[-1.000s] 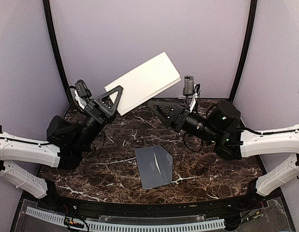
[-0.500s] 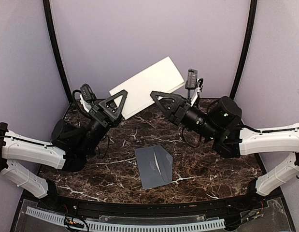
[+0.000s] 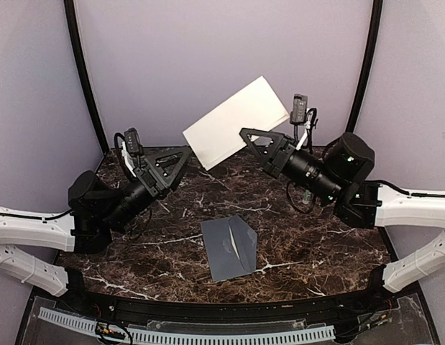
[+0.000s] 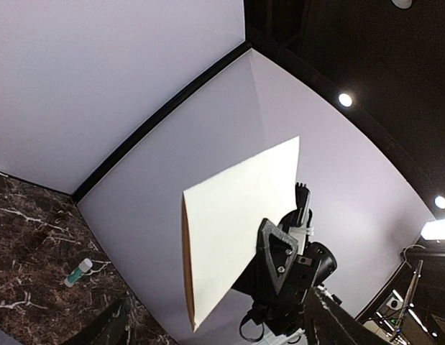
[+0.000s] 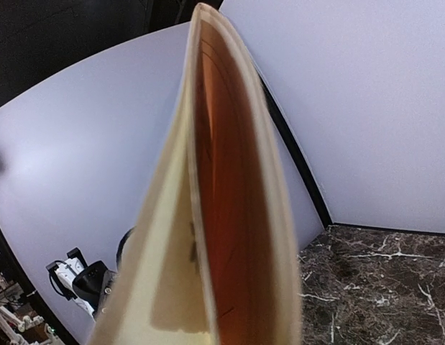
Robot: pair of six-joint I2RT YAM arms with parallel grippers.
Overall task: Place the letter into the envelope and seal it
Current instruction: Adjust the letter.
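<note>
Letter (image 3: 236, 122) is hanging high above the envelope (image 3: 229, 248), clamped in the right pincer (image 3: 245, 134) (probably for aiming downward); left pincer (image 3: 185, 152) is gaping wide, holding nothing.

The table (image 3: 315, 241) was a dark brown slab veined with white like marble, closed in by pale lilac walls at the back and sides. Towards its near middle the envelope (image 3: 229, 249) lay flat on the stone, slate-grey, turned a little askew, its pointed flap opened out to the right. Well apart from it, close to the foot of the wall, a small white tube (image 4: 81, 270) with a green cap stood upright on the stone.
</note>
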